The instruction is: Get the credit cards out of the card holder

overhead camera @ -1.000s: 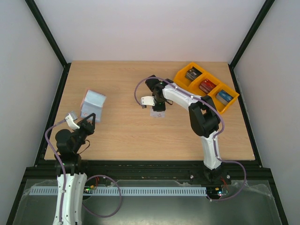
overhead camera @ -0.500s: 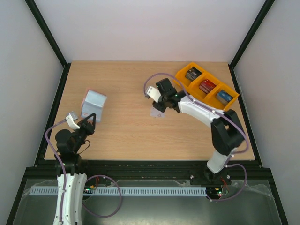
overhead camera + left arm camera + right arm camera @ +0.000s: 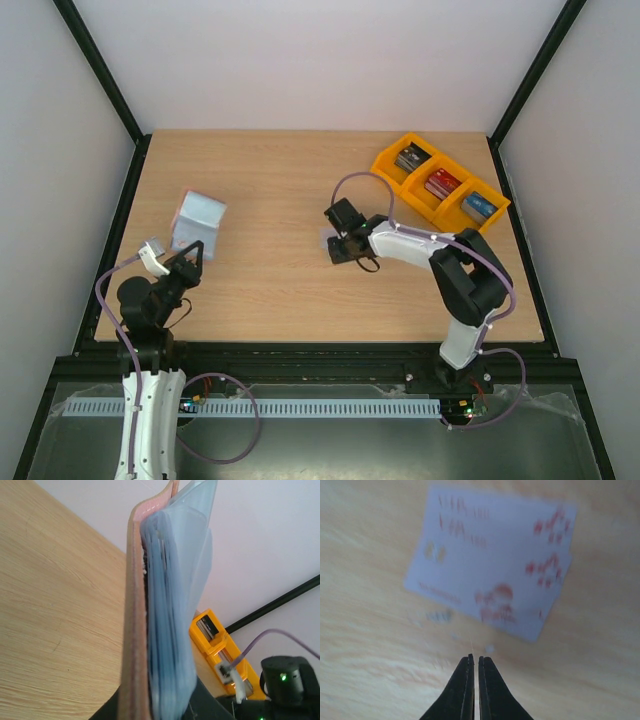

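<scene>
Nearest to the bases, the left pincer [image 3: 188, 260] is clenched on the near edge of the card holder [image 3: 200, 221]. I think it grips it this way to keep the light blue pockets open for emptying. In the wrist view the holder rises straight ahead of this pincer, tan cover on one side and pockets on the other. The left arm is folded low, close to its base. A little farther, the right pincer [image 3: 474, 656] is shut on nothing and points down at the surface [image 3: 260, 290]. The credit cards [image 3: 490, 565] lie flat just ahead of its tips, not touching them, one seemingly under the other, so they look out of the holder. The right arm is bent and reaches inward. Well beyond this pincer stand the orange bins [image 3: 440, 185].
</scene>
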Robot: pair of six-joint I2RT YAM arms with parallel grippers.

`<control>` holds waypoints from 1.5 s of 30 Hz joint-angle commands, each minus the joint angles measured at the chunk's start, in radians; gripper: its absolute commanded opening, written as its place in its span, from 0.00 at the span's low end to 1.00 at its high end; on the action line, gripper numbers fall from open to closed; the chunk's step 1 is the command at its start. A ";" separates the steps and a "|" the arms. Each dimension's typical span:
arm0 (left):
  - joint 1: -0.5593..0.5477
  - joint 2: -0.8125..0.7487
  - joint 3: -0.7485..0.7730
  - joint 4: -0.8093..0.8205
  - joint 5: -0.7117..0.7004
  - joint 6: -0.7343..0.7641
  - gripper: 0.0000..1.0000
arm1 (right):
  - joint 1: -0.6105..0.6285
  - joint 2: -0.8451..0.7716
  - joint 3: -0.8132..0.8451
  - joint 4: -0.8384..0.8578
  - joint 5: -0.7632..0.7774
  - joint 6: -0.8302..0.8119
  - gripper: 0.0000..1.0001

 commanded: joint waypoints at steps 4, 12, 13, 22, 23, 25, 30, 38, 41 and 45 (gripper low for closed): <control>0.017 -0.017 -0.008 0.042 0.013 -0.008 0.02 | 0.025 0.032 -0.044 -0.119 0.038 0.095 0.02; 0.019 -0.015 -0.008 0.042 0.013 -0.008 0.02 | 0.011 0.123 0.019 -0.142 0.125 0.082 0.02; 0.019 -0.017 -0.009 0.042 0.014 -0.008 0.02 | 0.006 0.128 0.024 -0.135 0.125 0.081 0.02; 0.019 -0.015 -0.011 0.047 0.017 -0.011 0.02 | -0.013 0.153 0.038 -0.079 0.097 0.096 0.02; 0.019 -0.015 -0.011 0.049 0.017 -0.013 0.02 | -0.013 0.154 0.039 -0.074 0.096 0.096 0.02; 0.019 -0.015 -0.013 0.050 0.018 -0.013 0.02 | -0.013 0.158 0.044 -0.063 0.105 0.098 0.02; 0.019 -0.019 -0.011 0.048 0.019 -0.012 0.02 | -0.020 0.156 0.047 -0.035 0.123 0.107 0.02; 0.019 -0.031 -0.018 0.063 0.026 -0.019 0.02 | -0.030 0.151 0.055 -0.017 0.126 0.113 0.02; 0.019 -0.022 -0.026 0.086 0.049 -0.026 0.02 | -0.030 0.134 0.060 -0.034 0.084 0.109 0.02; 0.019 0.003 -0.025 0.088 0.056 -0.023 0.02 | -0.030 0.018 0.036 -0.003 0.046 0.061 0.02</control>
